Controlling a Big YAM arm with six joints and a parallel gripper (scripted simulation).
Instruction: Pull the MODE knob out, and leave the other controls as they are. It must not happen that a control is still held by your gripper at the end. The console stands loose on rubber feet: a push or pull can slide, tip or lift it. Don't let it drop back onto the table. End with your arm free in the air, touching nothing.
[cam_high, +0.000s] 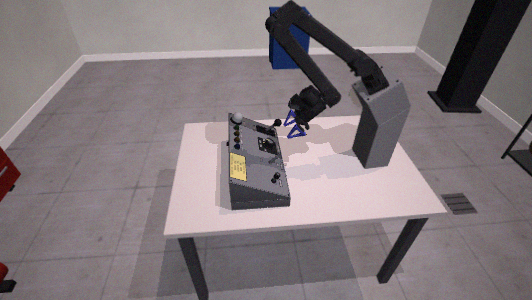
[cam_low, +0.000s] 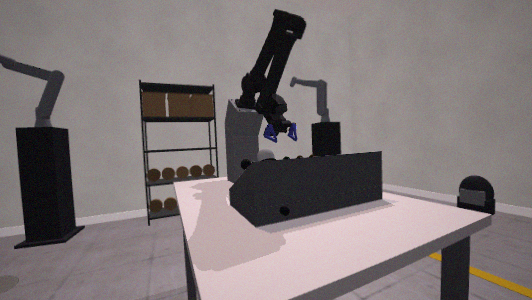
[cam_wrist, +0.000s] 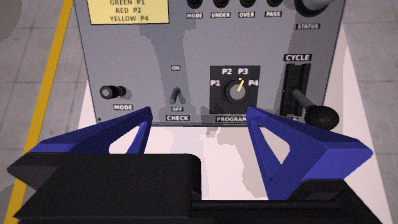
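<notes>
The MODE knob (cam_wrist: 112, 92) is small, black and round, low on the grey console (cam_high: 255, 172). The console sits flat near the table's left edge.

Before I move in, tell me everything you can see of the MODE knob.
The MODE knob is a small dark, glossy round knob on a short stem, standing out from the grey console face near its lower left corner in the wrist view, above a white MODE label. The CHECK toggle sits to its right. Nothing touches it: the hand is open, empty, and short of the panel, its left finger below the knob.

Grey tiled floor (cam_high: 125, 125), shelf rack (cam_low: 144, 150) against wall (cam_low: 400, 75).
</notes>
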